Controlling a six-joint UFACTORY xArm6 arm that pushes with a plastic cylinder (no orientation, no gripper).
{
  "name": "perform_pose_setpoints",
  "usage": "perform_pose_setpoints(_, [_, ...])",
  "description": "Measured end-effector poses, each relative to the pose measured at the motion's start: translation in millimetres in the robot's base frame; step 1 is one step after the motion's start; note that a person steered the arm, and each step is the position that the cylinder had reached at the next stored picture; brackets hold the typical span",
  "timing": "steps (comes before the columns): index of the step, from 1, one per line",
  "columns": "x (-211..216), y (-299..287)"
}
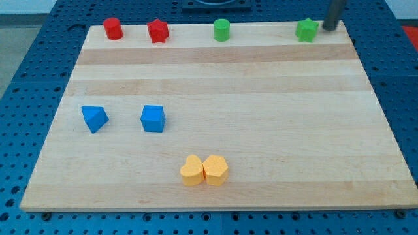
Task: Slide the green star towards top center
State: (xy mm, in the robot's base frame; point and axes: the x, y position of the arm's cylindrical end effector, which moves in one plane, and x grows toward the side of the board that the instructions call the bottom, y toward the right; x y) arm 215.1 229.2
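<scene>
Camera view looks down across a pale wooden board (215,78) resting on a blue perforated desk (39,65). I list items from the board's near edge to its far edge.

1. Near edge, slightly left of centre: two yellow blocks, the left yellow block (191,171) and the right yellow block (215,170), side by side and touching. Their exact shapes I cannot make out.
2. Middle band, left half: a blue triangular block (95,118) toward the left edge, and a blue cube (153,118) to its right, with a clear gap between them.
3. Far edge, from the left corner to the right: a red cylinder (113,28), a red star (157,30) near it, a green cylinder (222,30) just right of centre, and the green star (306,29) close to the far right corner.

The green star, the task item, sits well apart from the green cylinder and well right of the far edge's centre.

My tip (326,29) stands just beside the green star, on its right side; whether it touches the star I cannot tell. The rod carries no claw, so I have no open or closed state to report.
</scene>
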Motion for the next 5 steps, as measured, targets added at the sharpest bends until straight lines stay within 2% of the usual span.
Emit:
perform_pose_setpoints(1, [0.0,-69.6])
perform_pose_setpoints(2, [0.1,-102.4])
perform_pose_setpoints(4, [5.1,-47.3])
perform_pose_setpoints(5, [25.4,-77.3])
